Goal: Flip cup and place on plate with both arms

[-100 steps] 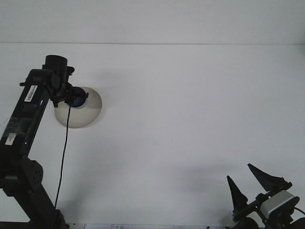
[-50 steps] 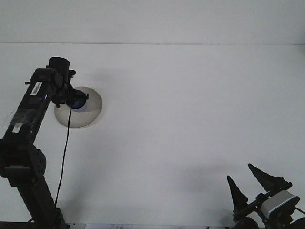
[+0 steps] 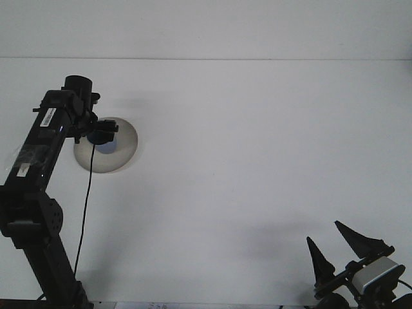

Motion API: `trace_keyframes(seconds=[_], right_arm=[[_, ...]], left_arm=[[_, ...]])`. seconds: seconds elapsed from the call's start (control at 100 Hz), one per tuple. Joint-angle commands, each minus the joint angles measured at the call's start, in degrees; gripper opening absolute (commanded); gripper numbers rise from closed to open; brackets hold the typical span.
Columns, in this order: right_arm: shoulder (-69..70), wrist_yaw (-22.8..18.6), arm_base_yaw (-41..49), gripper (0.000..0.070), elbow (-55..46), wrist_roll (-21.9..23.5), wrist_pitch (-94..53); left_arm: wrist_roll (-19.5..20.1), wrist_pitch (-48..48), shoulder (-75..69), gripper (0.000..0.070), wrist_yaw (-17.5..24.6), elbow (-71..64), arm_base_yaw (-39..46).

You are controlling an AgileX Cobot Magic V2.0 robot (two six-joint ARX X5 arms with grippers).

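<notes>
Our left pincer (image 3: 103, 132) hangs over the grey plate (image 3: 122, 151) at the table's (image 3: 257, 141) far left, where the blue cup (image 3: 106, 146) sits; whether its fingers grip the cup we cannot tell. Our right pincer (image 3: 336, 248) rests at the near right corner, its pointed fingers spread apart and holding nothing

- A plain white matte tabletop (image 3: 257, 161) spreads ahead of the right end effector.
- A pale white wall band (image 3: 206, 29) runs along its far edge.
- Lighting is even, shadows soft.
</notes>
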Motion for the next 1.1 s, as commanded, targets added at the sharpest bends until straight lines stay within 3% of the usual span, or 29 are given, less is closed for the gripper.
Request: trace_keyframes(seconds=[0.0,0.35,0.54,0.59,0.77,0.97,1.09], right_arm=[[0.02,0.22,0.55,0.0487,0.44,0.76,0.55],[0.02,1.51,0.55,0.0488,0.44,0.07,0.55],[0.02,4.63,0.55,0.0489,0.44,-0.48,0.55],[0.02,4.74,0.55,0.0489,0.44,-0.85,0.57],[0.02,4.72,0.55,0.0489,0.44,-0.85,0.55],[0.02,4.63,0.59,0.0488,0.44,-1.01,0.24],[0.02,4.24,0.61,0.0488,0.44,-0.94,-0.33]], left_arm=[[-2.08,-0.66,0.07,0.0592,0.07,3.34,0.28],[-4.76,-1.05,-19.19,0.0592,3.19,6.36,0.28],[-6.16,1.44,-35.36,0.0587,13.84,1.09,-0.42],[-6.16,3.8,-41.07,0.0585,15.52,-3.48,-1.79],[-6.91,13.46,-61.31,0.0585,15.54,-26.16,-9.25],[-16.87,22.45,-83.32,0.0585,15.54,-53.44,-15.65],[-18.05,24.68,-93.72,0.0585,15.58,-64.54,-16.46]])
